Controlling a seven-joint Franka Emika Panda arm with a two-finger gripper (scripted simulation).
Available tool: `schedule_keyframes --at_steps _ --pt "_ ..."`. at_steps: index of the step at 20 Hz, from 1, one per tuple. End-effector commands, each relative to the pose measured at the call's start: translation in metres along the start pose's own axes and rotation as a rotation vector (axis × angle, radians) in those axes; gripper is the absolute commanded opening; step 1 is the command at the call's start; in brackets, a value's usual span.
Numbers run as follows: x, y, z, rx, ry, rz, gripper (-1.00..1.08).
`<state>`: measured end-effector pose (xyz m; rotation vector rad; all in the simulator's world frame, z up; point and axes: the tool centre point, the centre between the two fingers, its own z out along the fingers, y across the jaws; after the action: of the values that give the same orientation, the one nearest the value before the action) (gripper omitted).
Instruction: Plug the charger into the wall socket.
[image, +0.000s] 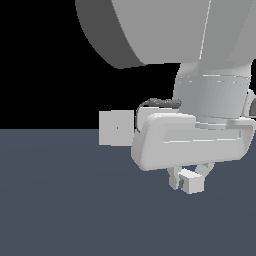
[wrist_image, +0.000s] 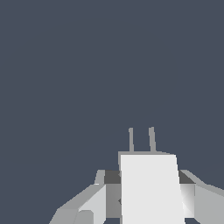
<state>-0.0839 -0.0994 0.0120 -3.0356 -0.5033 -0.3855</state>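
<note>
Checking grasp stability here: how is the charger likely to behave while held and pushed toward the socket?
The charger looks like a rigid flat-sided box, so it probably stays stiff between the pincer fingers. Its smooth faces might slip under insertion force. The two thin prongs look slender, so likely the part most prone to bending.

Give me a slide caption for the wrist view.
Gripper shut on the charger, its two prongs pointing out over dark floor.

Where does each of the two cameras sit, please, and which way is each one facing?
Exterior view: off the arm, low and close, facing the big grey arm, the gripper shut on the small white oblong charger, and the flat pale square wall socket beyond.
Wrist view: on the wrist, looking along the fingers over the charger and its two thin prongs at bare dark floor.
Shared: charger and gripper.
</note>
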Motion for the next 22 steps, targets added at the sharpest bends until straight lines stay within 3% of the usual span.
schedule_keyframes --at_steps 1,10,22 --pt "0.000 0.000 0.000 0.001 0.000 -0.001 -1.00" --pt "0.008 -0.011 -0.005 -0.008 0.001 0.034 -1.00" --pt "0.041 -0.046 -0.021 -0.040 0.005 0.162 -1.00"
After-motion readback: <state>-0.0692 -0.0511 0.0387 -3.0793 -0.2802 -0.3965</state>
